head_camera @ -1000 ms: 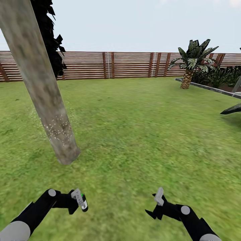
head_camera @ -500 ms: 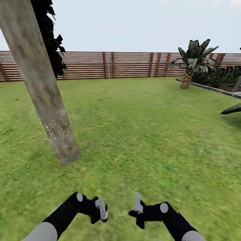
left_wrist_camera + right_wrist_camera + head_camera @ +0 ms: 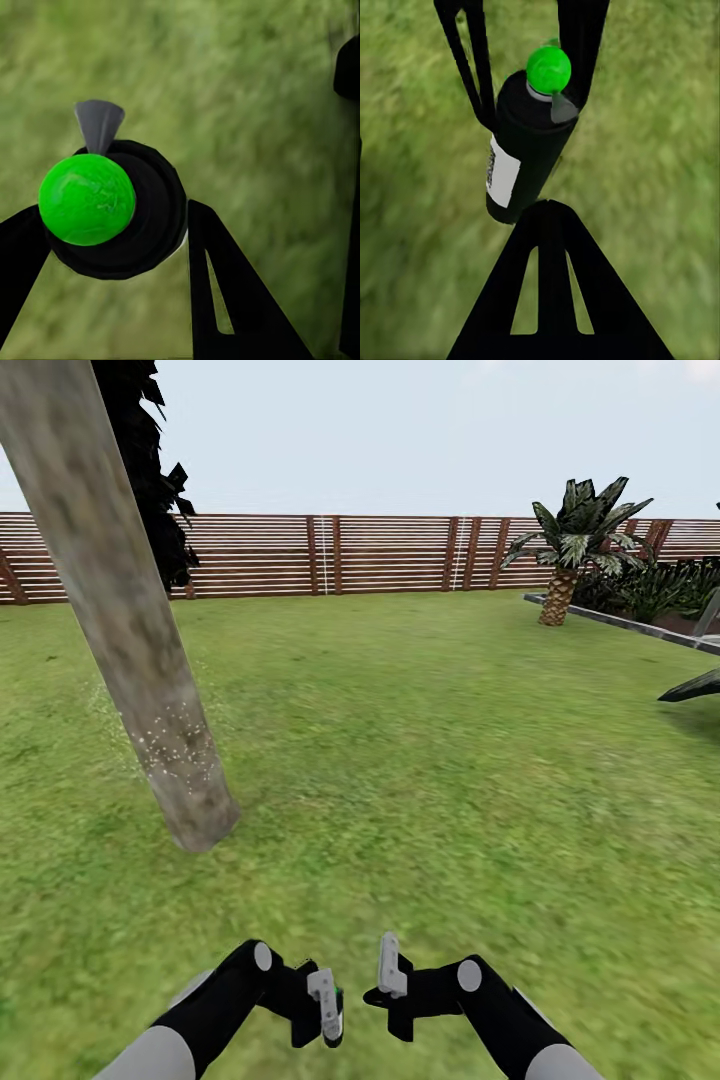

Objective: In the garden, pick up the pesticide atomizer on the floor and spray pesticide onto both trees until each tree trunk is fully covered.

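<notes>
Both arms have swung in together over the grass, the left claw clenched around the sprayer bottle with its green top, the right claw shut and empty just beside it, well short of the speckled tree trunk, so spraying looks paused.

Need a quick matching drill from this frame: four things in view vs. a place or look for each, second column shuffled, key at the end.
Things:
1. trunk
2. atomizer
3. palm
4. fence

Place or look:
a. brown horizontal slats
b. clamped in the left gripper
c. white specks on its lower part
d. scaly stem, far right by the fence

Pairs: 1-c, 2-b, 3-d, 4-a
</notes>
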### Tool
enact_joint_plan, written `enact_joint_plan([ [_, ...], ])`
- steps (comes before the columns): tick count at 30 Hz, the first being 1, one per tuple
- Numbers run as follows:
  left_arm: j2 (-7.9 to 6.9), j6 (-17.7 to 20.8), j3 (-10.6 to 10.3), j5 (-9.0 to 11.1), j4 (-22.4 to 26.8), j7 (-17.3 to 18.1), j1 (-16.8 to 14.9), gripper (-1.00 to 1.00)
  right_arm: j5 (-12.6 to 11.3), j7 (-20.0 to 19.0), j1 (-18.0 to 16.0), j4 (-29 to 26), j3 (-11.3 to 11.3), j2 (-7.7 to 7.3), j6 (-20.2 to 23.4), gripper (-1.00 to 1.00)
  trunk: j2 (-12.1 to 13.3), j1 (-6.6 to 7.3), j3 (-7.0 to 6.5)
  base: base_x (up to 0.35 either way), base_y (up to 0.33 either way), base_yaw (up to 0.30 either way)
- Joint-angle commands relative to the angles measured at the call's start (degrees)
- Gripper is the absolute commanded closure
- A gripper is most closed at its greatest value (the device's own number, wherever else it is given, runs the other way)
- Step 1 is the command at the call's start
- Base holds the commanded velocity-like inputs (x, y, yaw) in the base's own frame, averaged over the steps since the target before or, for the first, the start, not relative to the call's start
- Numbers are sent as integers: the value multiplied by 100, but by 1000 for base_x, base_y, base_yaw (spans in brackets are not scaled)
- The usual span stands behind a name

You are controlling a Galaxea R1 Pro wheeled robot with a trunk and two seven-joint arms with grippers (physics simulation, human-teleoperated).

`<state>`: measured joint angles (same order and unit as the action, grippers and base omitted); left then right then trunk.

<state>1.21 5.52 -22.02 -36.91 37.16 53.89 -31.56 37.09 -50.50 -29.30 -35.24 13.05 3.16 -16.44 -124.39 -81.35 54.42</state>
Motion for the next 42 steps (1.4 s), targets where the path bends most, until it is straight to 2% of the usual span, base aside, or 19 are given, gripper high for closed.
enact_joint_plan([
  [1,-3,3,-196,6,-5,4,0,100,0,0,-2,-2,-1,0,0,100,0,0,0,0,0,0],
  [3,-6,10,-430,12,-54,0,-2,100,0,3,2,0,-2,0,0,100,0,0,0,0,0,0],
  [6,-2,11,-488,9,-114,-15,0,100,0,5,0,-7,-4,0,0,100,0,0,0,0,0,0],
  [12,31,-2,-480,55,-121,-44,-7,100,3,5,-3,-6,-5,0,0,100,0,0,0,0,0,0],
  [16,132,-6,-453,47,-121,-59,-8,100,4,5,-1,-8,-8,0,0,100,0,0,0,0,0,0],
  [26,204,-7,-443,59,-121,-83,-8,100,4,5,-5,-9,-12,0,0,100,0,0,0,0,0,0],
  [30,240,-31,-435,77,-121,-260,-6,100,8,5,-5,-9,-12,0,0,100,0,0,0,0,0,0],
  [36,248,-49,-434,91,-121,-291,0,100,9,5,-5,-9,-9,0,0,100,0,0,0,0,0,0],
  [42,358,-51,-443,96,-129,-291,0,100,9,8,-5,-9,-12,0,0,100,0,0,0,0,0,0],
])
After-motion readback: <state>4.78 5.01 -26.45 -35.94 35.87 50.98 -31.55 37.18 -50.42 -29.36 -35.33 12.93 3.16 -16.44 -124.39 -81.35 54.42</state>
